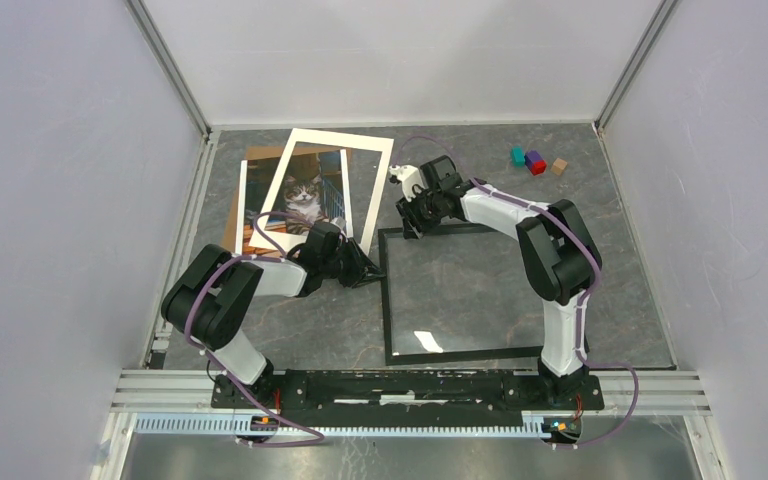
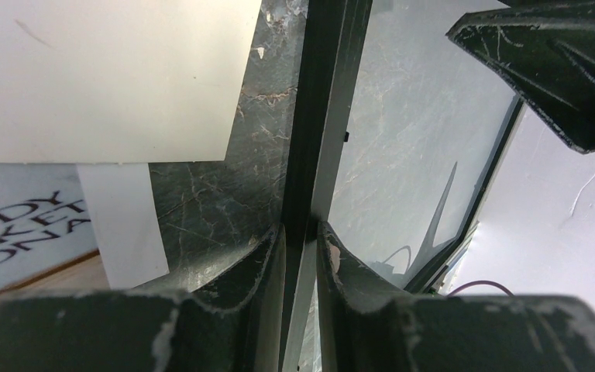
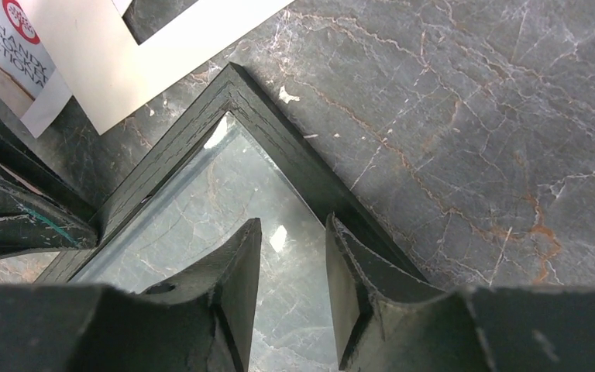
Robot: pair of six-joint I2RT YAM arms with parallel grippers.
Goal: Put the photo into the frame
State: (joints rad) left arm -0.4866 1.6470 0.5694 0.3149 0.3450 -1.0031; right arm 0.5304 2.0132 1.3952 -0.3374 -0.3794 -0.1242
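1. Status. The left gripper is clamped on the left rail of the frame, close to its far-left corner, with one finger on each side of the rail. The right gripper hovers over that same corner with its jaws apart and nothing between them. One of its fingers is above the clear sheet, the other above the far rail.

2. Location. The photo lies flat to the far left of the frame, under the white mat. It is not yet inside the frame.

3. Procedure, as judged from this state. Treat this step as securing the frame.
- Loosen the left clamp before the right gripper closes.
- Bring the right fingers down astride the far rail only, clear of the sheet.
- Keep the left arm still while the right arm moves, because stray motion may twist the thin rails.
- Avoid the mat's near corner, which lies just beside the left gripper.
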